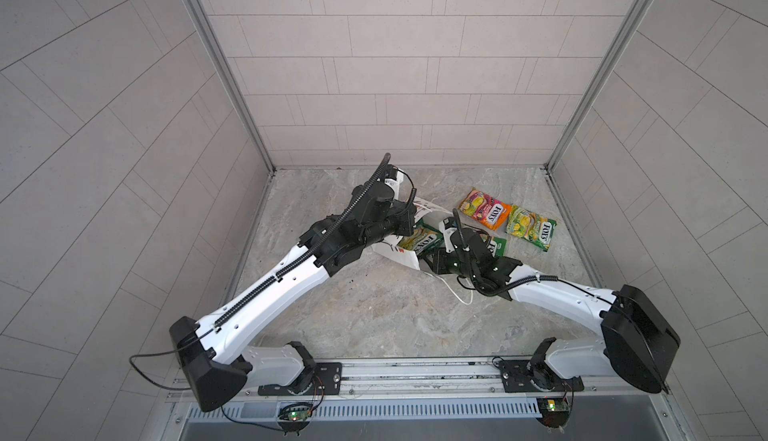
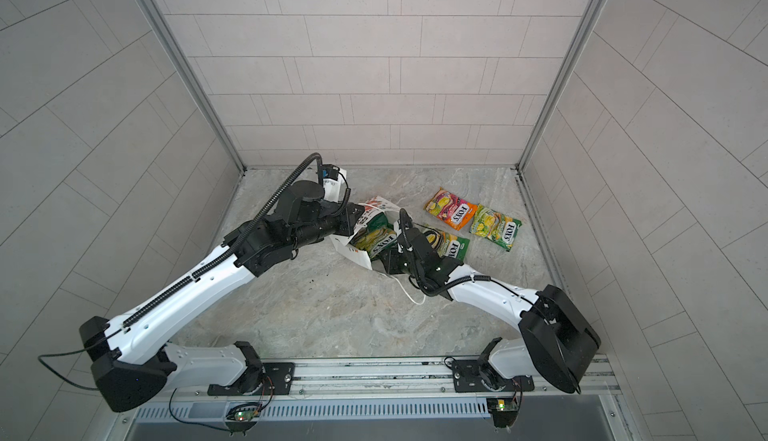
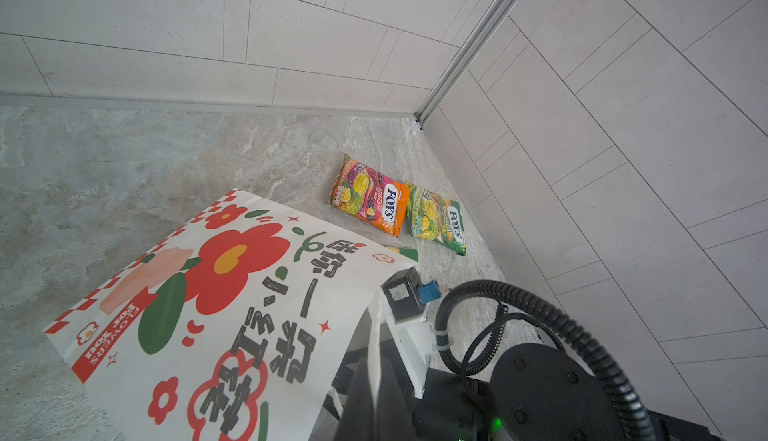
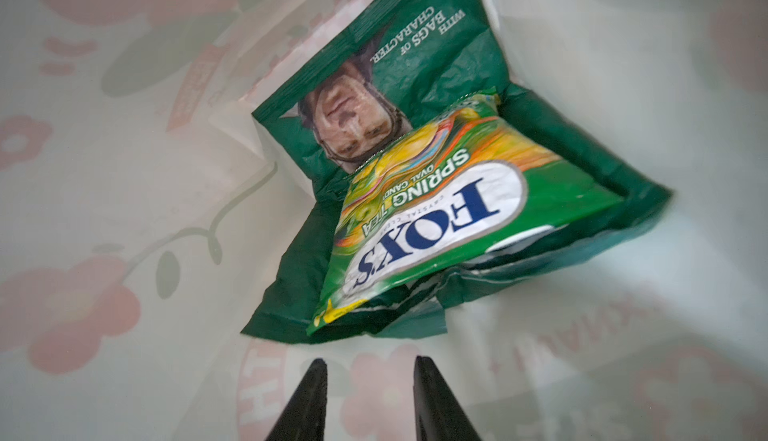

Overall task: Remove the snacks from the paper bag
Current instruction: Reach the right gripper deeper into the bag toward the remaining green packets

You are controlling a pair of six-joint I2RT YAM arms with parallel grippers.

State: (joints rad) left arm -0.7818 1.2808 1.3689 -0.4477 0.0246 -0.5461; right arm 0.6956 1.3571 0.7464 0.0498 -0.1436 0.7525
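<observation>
Left gripper (image 1: 409,222) clamped on the paper bag (image 3: 249,293). Right gripper (image 4: 369,361) inside, parted, empty, near the yellow-green packet (image 4: 436,218). Orange-pink packet (image 1: 484,209) out at the bag's 3 o'clock, roughly.

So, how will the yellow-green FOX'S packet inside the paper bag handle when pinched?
Probably firm after a little give: the FOX'S packet is plump and smoothly filled out, resting on the dark green crisp bag beneath. Its glossy sheen suggests it is slippery, so the crimped edge seems the safer pinch. Lying loose on top, it should lift without much drag.
</observation>
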